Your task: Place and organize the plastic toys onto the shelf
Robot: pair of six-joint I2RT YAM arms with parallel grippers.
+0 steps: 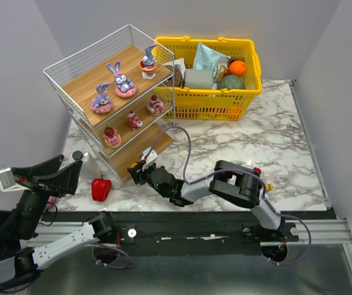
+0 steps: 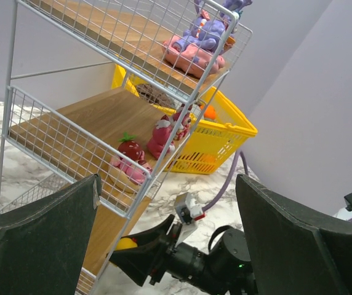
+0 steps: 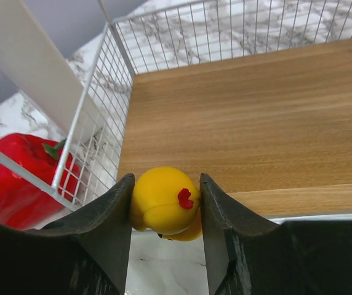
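Right claw (image 3: pixel 166 190): both fingers pressed flat on a yellow toy (image 3: pixel 160 200), round, with a small red mark. A firm clamp; the toy fills the gap.

I see the toy hanging at the front lip of the lowest board (image 3: pixel 244 123) of the shelf (image 1: pixel 84 80), near its left corner. I cannot tell whether it touches the wood.

Just outside the mesh on that side, a red bell pepper (image 3: pixel 22 172) lies on the marble table (image 1: pixel 287 135).

Right arm reaches low across the table from its base to the shelf's foot.

Top board: three purple bunnies (image 1: pixel 122 80) in a slanting row, two on pink bases, the right one on an orange and white base.

Middle board: three pink-red figures (image 1: pixel 134 120), also in a row, upright.

Left claw (image 2: pixel 168 196): fingers spread wide, nothing between them, raised at the shelf's left front and facing it.

Yellow basket (image 1: pixel 250 92) stands behind the shelf's right side, very close to it.

Small red bit (image 1: pixel 257 170) and yellow bit (image 1: pixel 269 185) beside the right arm's elbow; too small for me to identify.
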